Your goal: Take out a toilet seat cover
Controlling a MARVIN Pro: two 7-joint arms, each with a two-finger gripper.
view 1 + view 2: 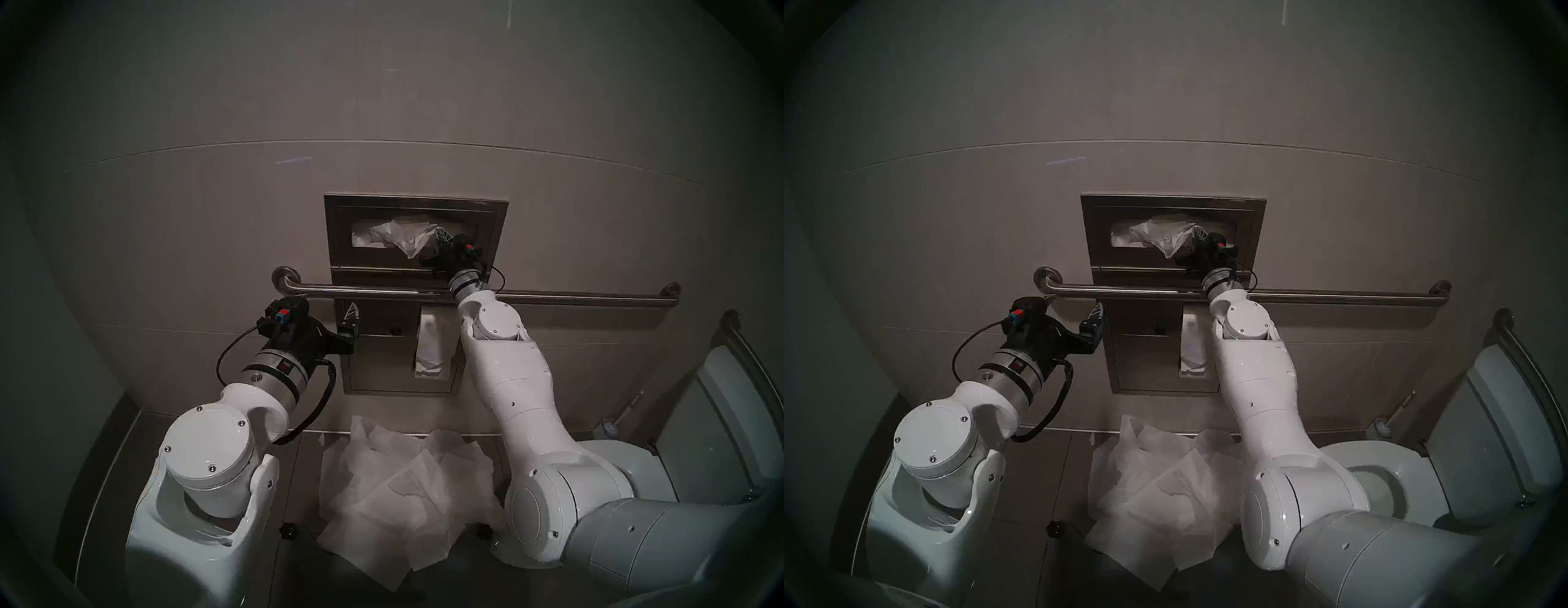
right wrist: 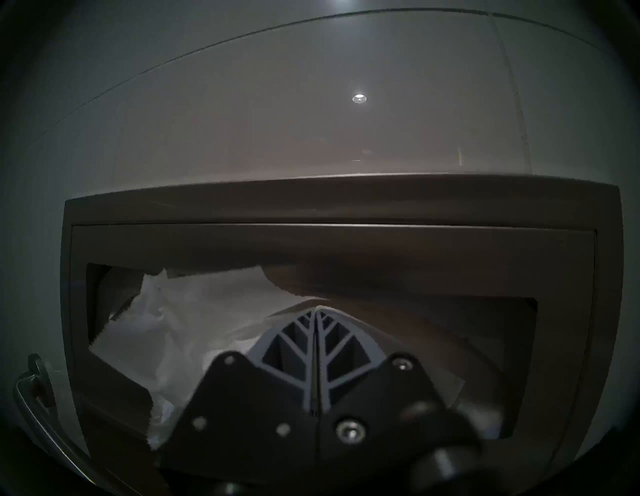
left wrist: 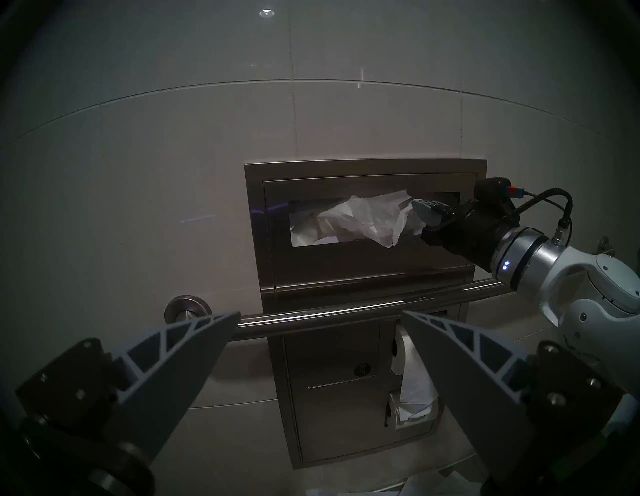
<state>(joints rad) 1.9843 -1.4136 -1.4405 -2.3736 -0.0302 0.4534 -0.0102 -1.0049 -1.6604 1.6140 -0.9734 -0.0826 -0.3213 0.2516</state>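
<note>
A: Toilet seat cover (image 3: 367, 218): why is it seen bunched at the left and middle of the slot and not lying flat?

B: It is kept folded inside the metal dispenser (image 1: 413, 259) set into the tiled wall (image 1: 212, 170); one crumpled corner has been drawn out through the opening, so a flap hangs over the lower lip, while the rest is held back by the narrow slot.

A: And the grab bar (image 1: 551, 299)?

B: It is fixed just under the dispenser, so the right arm is brought over it.

A: The heap of sheets (image 1: 394, 501) on the floor?

B: Loose sheets are piled below the panel; how they got there cannot be told.

A: The hands?

B: The right gripper (image 2: 316, 311) is pressed shut at the slot; paper lies against its tips, yet whether any is pinched cannot be told; the left gripper (image 3: 320, 313) is held spread and empty, parked low beside the toilet paper (image 3: 414, 381).
</note>
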